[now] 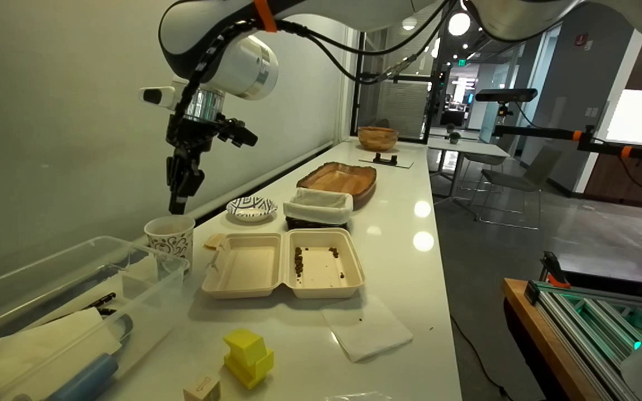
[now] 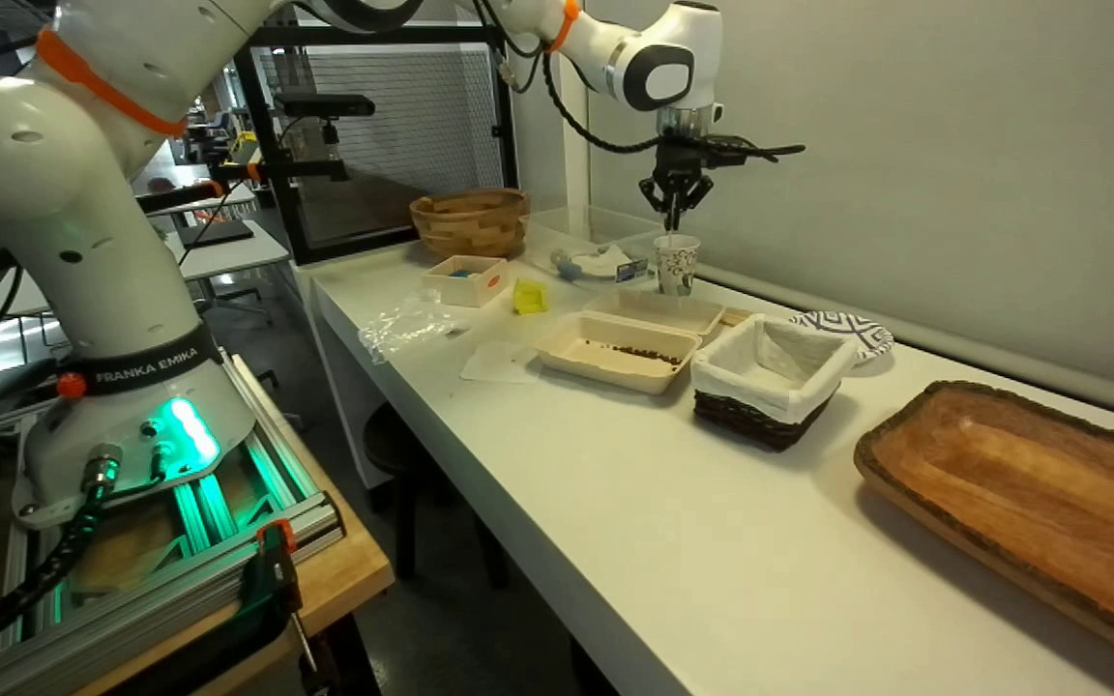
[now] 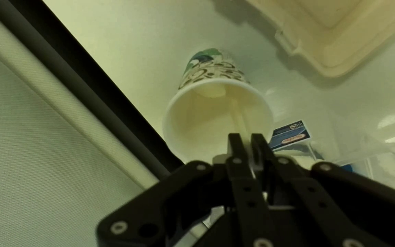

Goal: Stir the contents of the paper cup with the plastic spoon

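Note:
The paper cup (image 1: 170, 245), white with a brown swirl print, stands upright on the counter in both exterior views. In the wrist view I look down into the cup (image 3: 213, 70); its inside is pale and I cannot make out any contents. The plastic spoon (image 3: 238, 115) shows as a pale strip leaning along the cup's inner wall, its handle rising between my fingertips. My gripper (image 3: 246, 137) points down just above the cup's rim. A narrow gap separates the fingertips around the handle; whether they press on it is unclear.
Close beside the cup sits a clear plastic bin (image 1: 179, 264) with napkins inside. The open clamshell box (image 1: 254, 262) lies on the cup's opposite side, holding brown bits. Beyond it are a patterned bowl (image 1: 251, 214) and a lined basket (image 1: 321, 214). A wall runs behind the cup.

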Robot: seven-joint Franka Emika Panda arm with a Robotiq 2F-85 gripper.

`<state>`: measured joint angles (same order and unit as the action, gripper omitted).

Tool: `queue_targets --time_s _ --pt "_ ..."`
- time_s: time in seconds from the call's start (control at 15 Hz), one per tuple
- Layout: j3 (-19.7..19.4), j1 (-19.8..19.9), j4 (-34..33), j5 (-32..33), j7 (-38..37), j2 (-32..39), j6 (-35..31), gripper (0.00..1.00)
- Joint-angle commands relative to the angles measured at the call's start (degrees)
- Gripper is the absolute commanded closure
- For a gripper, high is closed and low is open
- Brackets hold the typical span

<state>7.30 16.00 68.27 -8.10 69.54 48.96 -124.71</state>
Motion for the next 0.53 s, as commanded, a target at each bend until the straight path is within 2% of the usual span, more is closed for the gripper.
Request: queue_targets --time_s 0.0,0.27,0.47 --pt "-0.4 -0.3 0.9 0.1 0.8 -0.7 0.3 0.56" --pt "-0.8 -0.7 1.1 0.3 -0.3 -2.8 1.4 0.27" --pt "-2.3 -1.6 1.7 1.4 -3.6 -5.8 5.2 0.03"
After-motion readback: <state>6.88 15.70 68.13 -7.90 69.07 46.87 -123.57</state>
